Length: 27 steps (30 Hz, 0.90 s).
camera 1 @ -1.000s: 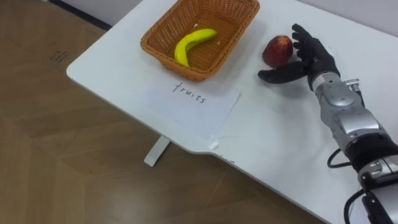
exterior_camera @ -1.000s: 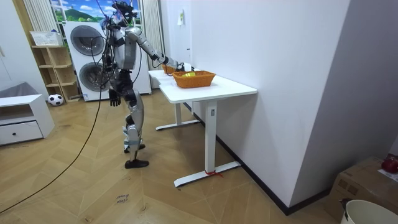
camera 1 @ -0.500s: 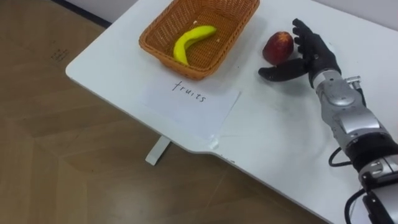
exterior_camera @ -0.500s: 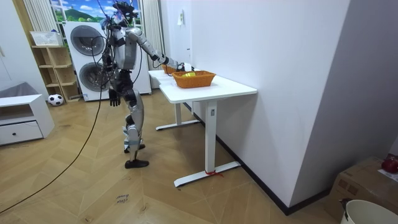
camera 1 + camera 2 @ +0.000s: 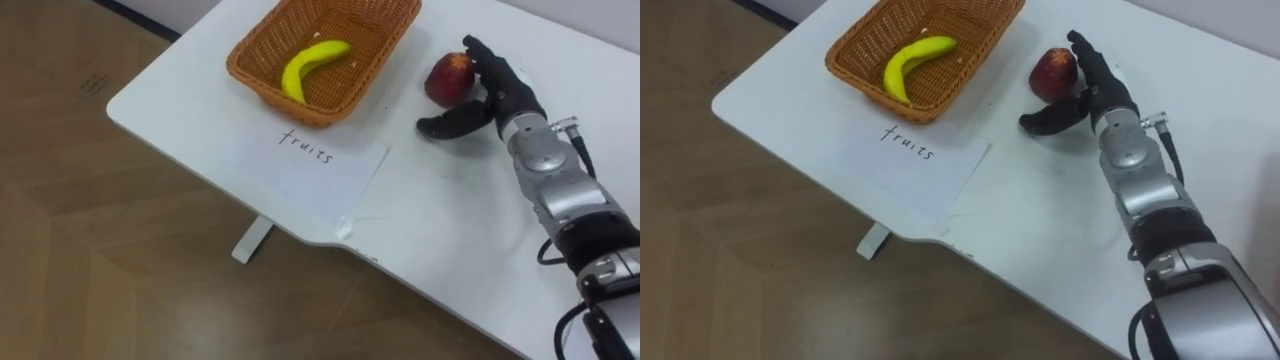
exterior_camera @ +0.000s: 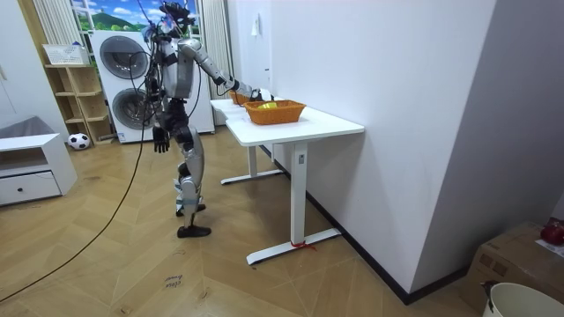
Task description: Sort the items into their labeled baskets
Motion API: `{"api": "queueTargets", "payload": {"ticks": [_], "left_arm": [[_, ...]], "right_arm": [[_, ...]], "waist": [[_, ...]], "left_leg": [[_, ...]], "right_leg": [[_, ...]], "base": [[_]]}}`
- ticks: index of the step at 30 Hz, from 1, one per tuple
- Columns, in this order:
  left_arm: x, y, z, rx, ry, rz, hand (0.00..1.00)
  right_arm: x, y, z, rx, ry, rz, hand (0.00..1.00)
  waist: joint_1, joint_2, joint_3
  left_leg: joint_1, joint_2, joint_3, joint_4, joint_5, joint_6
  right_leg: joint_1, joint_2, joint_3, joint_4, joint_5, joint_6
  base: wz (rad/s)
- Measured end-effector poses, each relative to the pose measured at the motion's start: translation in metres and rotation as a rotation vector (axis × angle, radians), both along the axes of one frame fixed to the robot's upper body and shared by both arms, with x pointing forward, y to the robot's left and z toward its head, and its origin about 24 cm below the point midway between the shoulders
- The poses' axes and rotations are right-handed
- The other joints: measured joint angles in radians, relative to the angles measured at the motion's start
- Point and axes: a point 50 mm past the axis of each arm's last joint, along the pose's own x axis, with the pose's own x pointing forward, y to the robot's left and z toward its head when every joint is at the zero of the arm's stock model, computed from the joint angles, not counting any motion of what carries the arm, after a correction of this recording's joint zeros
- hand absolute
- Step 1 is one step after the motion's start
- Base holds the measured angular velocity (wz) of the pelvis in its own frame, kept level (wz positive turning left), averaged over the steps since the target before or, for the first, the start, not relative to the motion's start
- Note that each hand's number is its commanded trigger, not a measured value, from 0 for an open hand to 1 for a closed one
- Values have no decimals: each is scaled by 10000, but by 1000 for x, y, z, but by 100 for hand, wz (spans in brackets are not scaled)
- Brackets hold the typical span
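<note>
**Right hand (image 5: pixel 503 98) framing the apple (image 5: pixel 448 78) on the white table (image 5: pixel 450 230), just beside the fruit basket (image 5: pixel 245 75).**
The hand is standing wide, fingers stretching along the apple's far side and thumb splaying out on the near side, probably setting up a grasp for the short carry to the basket, where a banana (image 5: pixel 305 68) is lying. A handwritten paper sheet (image 5: pixel 310 175) is marking the basket. Whether the fingers are touching the apple is hard to tell, and the picture's top edge is cutting off the basket's far rim. In the room view the left hand (image 6: pixel 159 138) is hanging at the robot's side, and it is open.
</note>
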Motion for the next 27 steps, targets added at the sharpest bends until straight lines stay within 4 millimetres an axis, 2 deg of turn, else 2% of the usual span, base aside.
{"api": "queueTargets", "payload": {"ticks": [2,4,6,7,8,14,22,27], "left_arm": [[1,2,0,24,30,13,0],[3,5,1,109,26,-21,0],[5,7,1,170,44,-55,0],[5,9,1,210,53,-119,0],[5,9,2,227,53,-131,0],[8,11,2,282,32,-136,0],[14,12,2,298,-56,-170,0],[15,12,2,317,-92,-177,0]], "right_arm": [[-1,-2,-3,-23,119,-101,0],[0,-3,-2,-57,145,-175,0],[1,-3,-2,-136,175,-183,0],[1,-3,-3,-152,216,-214,53],[1,-4,-4,-158,250,-237,100],[1,-4,-2,-603,178,-232,100],[4,-20,8,-1839,-21,-804,100],[5,-19,9,-2060,9,-710,100]], "waist": [[45,-84,5],[91,-204,65],[98,-266,89],[110,-294,94],[115,-304,93],[149,-316,88],[359,-323,90],[364,-357,109]], "left_leg": [[4,5,0,0,5,-6],[-1,15,0,-2,7,-11],[-7,18,-1,-14,7,-10],[-11,18,-1,-21,7,-10],[-14,18,-1,-21,7,-10],[-3,19,-1,-10,8,-12],[23,15,5,-23,7,-12],[36,13,5,-21,8,-12]], "right_leg": [[4,1,-1,0,0,0],[2,9,-7,0,1,-2],[-1,12,-14,0,7,-12],[-1,14,-18,-3,9,-15],[-1,16,-19,-6,10,-17],[-6,19,-17,-8,12,-19],[21,20,-9,-27,11,-19],[28,17,-7,-34,11,-19]], "base": [[0],[0],[0],[0],[0],[0],[0],[0]]}}
